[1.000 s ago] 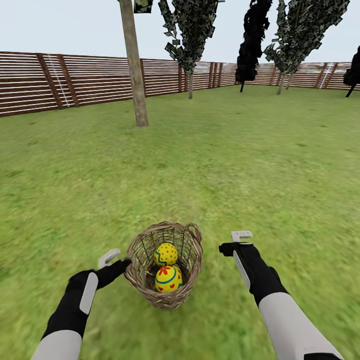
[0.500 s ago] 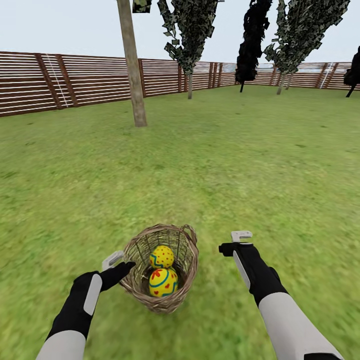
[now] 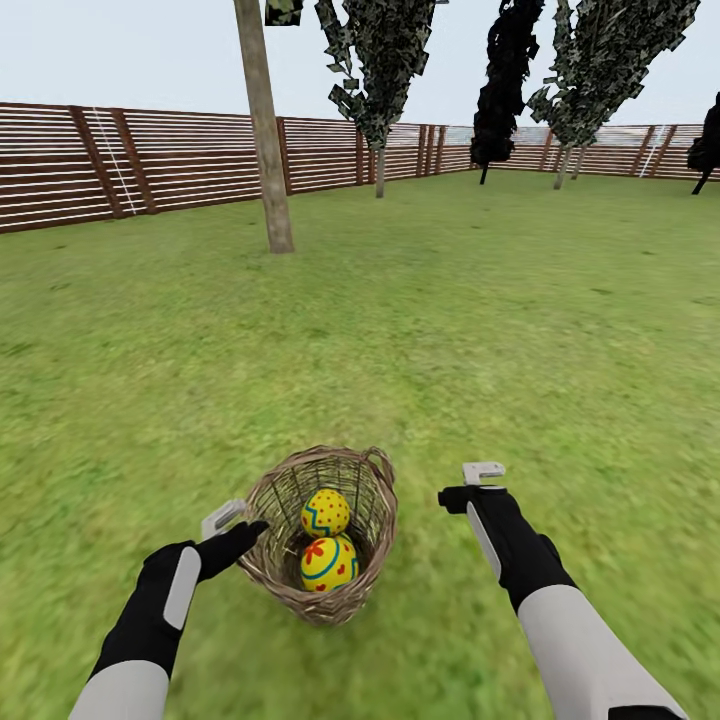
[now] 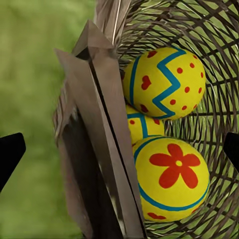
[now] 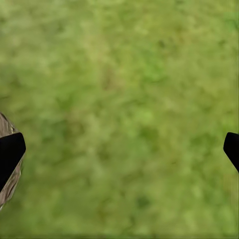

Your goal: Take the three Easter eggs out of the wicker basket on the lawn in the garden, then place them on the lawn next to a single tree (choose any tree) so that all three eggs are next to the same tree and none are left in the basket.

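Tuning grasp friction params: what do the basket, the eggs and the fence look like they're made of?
Basket: woven wicker, matte brown; open weave and a braided rim show.
Eggs: smooth, hard-looking yellow shells with painted blue zigzags and red marks; plastic or painted egg, can't tell.
Fence: brown horizontal slats on posts, likely wood; too far for grain.

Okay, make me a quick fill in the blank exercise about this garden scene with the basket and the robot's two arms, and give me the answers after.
1. The wicker basket sits on the ____.
2. The left wrist view shows ____ Easter eggs inside the basket.
3. The left gripper is at the basket's ____.
4. The right gripper hovers over bare grass, holding ____.

Missing words: lawn; three; rim; nothing
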Robot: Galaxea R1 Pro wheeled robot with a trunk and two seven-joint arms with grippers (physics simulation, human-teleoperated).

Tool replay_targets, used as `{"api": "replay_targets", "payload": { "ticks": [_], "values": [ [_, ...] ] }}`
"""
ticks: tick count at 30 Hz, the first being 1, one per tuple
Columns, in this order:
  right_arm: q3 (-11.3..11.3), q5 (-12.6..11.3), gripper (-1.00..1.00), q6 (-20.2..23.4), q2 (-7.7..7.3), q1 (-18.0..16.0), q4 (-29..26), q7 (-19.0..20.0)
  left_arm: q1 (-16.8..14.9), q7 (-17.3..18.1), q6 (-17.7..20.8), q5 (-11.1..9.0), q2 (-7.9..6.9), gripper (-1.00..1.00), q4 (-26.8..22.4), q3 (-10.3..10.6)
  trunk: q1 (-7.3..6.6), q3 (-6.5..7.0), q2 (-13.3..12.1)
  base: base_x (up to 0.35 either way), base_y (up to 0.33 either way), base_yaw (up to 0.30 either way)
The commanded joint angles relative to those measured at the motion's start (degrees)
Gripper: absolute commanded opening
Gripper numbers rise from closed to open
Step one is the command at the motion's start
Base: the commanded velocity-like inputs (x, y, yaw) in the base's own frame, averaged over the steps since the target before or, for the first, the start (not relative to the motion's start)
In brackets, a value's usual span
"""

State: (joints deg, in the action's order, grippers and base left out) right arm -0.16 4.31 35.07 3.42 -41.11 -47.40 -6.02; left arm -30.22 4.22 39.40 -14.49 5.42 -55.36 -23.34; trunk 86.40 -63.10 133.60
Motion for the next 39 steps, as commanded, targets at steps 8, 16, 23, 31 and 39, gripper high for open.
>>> {"api": "replay_targets", "payload": {
  "ticks": [8, 16, 23, 31, 39],
  "values": [
    [-0.02, 0.18, 1.0, 0.26, -0.21, -0.02, 0.11, 0.04, -0.02, 0.35, 0.33, 0.86, -0.06, -1.0, 0.25, -0.3, 0.0, -0.06, 0.01, 0.0, 0.0, 0.0],
    [-0.02, 0.17, 1.0, 0.26, -0.23, -0.02, 0.05, 0.04, -0.02, 0.35, 0.33, -1.17, -0.05, -1.0, 0.33, -0.3, -0.22, 0.12, -0.39, 0.0, 0.0, 0.0],
    [-0.02, 0.17, 1.0, 0.26, 0.0, -0.02, 0.1, 0.04, -0.02, 0.35, 0.33, -1.25, -0.07, -1.0, 0.28, -0.3, -1.76, 1.38, -3.2, 0.0, 0.0, 0.0],
    [0.07, 0.37, 1.0, 0.26, 0.17, -0.02, 0.02, 0.03, -0.02, 0.5, 0.41, -1.6, -0.22, -1.0, 0.35, -0.3, -3.51, 2.81, -6.4, 0.0, 0.0, 0.0],
    [0.25, 0.5, 1.0, -0.52, 0.19, 0.25, 0.35, 0.3, -0.02, 0.68, 0.42, -1.71, -0.31, -1.0, 0.34, -0.39, -5.27, 4.25, -9.61, 0.0, 0.0, 0.0]
  ]
}}
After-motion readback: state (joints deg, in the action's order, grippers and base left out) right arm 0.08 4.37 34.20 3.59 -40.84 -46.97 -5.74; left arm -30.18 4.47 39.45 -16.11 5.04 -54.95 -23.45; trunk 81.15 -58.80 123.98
